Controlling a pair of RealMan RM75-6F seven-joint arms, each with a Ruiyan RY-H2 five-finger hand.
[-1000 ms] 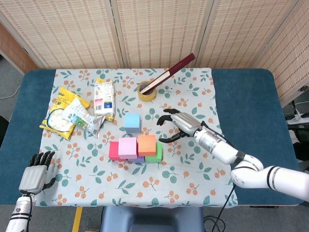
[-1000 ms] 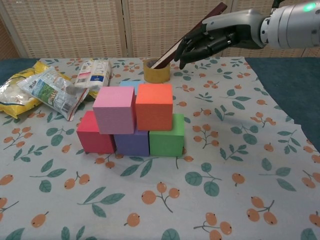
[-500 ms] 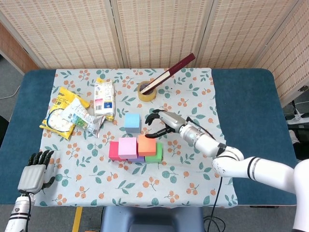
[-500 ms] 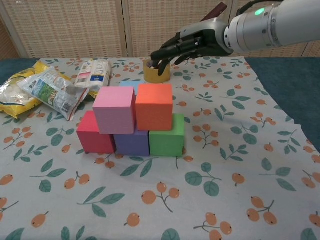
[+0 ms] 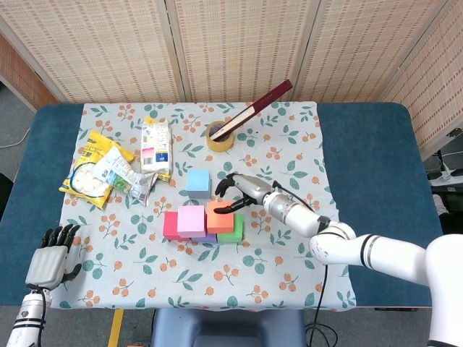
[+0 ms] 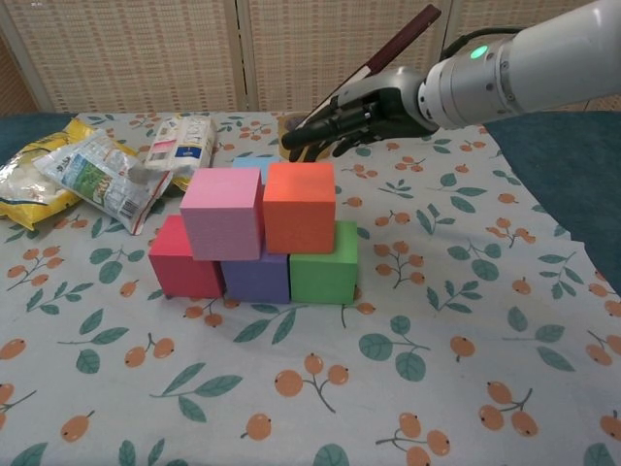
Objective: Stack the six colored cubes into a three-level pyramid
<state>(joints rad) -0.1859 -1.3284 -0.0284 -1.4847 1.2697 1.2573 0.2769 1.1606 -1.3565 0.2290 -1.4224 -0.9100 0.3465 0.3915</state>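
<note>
With five cubes stacked in two levels, the right hand (image 5: 239,191), fingers spread and empty, hovers between the orange cube (image 5: 220,216) and the blue cube (image 5: 198,180) behind. Next it likely needs to grasp blue for the top.

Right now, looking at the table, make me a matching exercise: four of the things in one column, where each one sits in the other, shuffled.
1. orange foam cube
2. light blue foam cube
3. green foam cube
4. roll of yellow tape

A. bottom row, right end
B. alone behind the stack
C. second level, beside the pink cube
D. around the dark red stick's lower end

Pairs: 1-C, 2-B, 3-A, 4-D
</note>
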